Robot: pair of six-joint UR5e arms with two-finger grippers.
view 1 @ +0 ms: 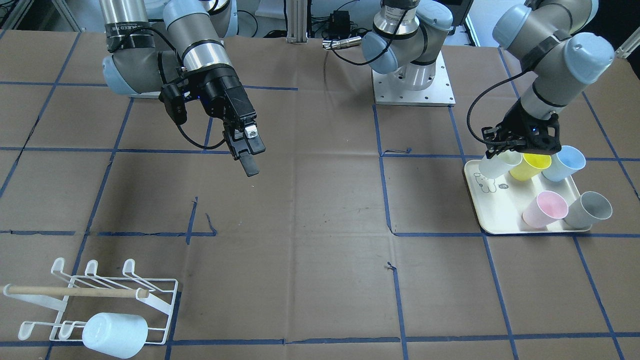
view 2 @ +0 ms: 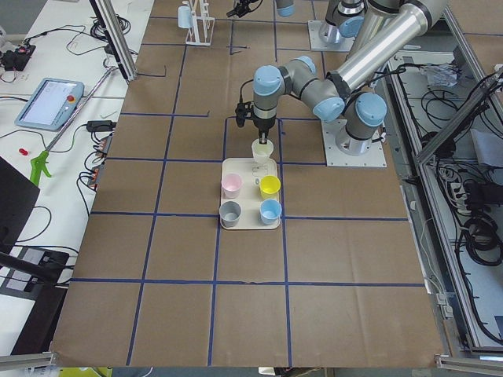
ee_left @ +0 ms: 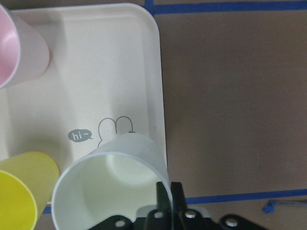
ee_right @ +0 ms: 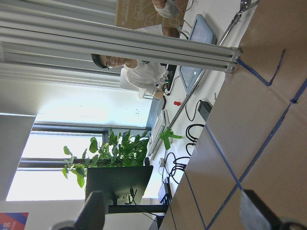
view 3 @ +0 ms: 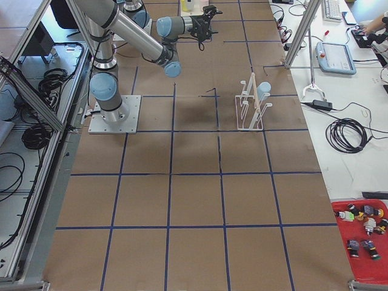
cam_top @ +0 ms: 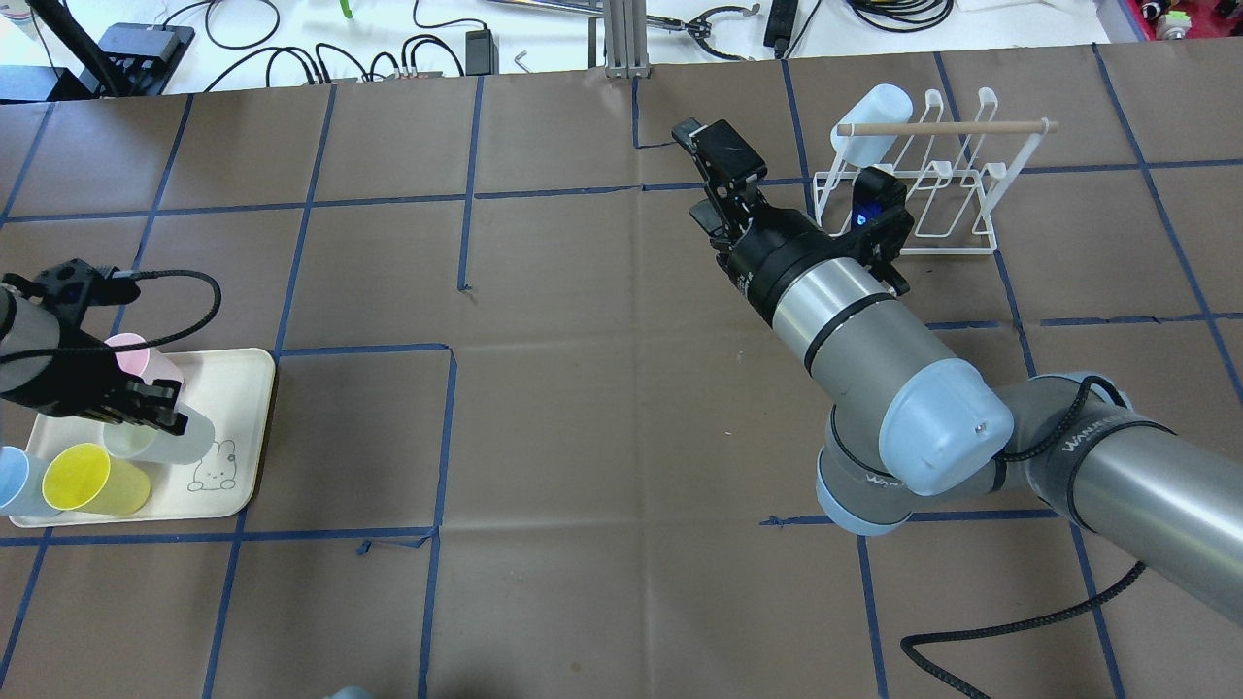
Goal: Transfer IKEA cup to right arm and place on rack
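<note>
Above the cream tray (view 1: 500, 212) the white IKEA cup (view 1: 495, 166) hangs tilted, and my left gripper (view 1: 496, 153) is shut on its rim. The left wrist view shows that cup (ee_left: 112, 184) from above, with the fingers (ee_left: 163, 194) pinched over its near rim. From overhead, the left gripper (cam_top: 167, 416) sits over the cup (cam_top: 170, 442) at the tray's (cam_top: 243, 388) middle. My right gripper (view 1: 250, 155) hangs open and empty above mid-table, well short of the white wire rack (view 1: 160, 300). Overhead, the right gripper (cam_top: 695, 175) is just left of the rack (cam_top: 957, 228).
A pale cup (view 1: 115, 334) hangs on the rack's prongs under the wooden dowel (view 1: 75, 291). Yellow (view 1: 534, 166), blue (view 1: 566, 163), pink (view 1: 545, 209) and grey (view 1: 590, 209) cups stand on the tray. Blue tape lines cross the brown table. A person (ee_right: 144, 72) sits beyond the table's far edge.
</note>
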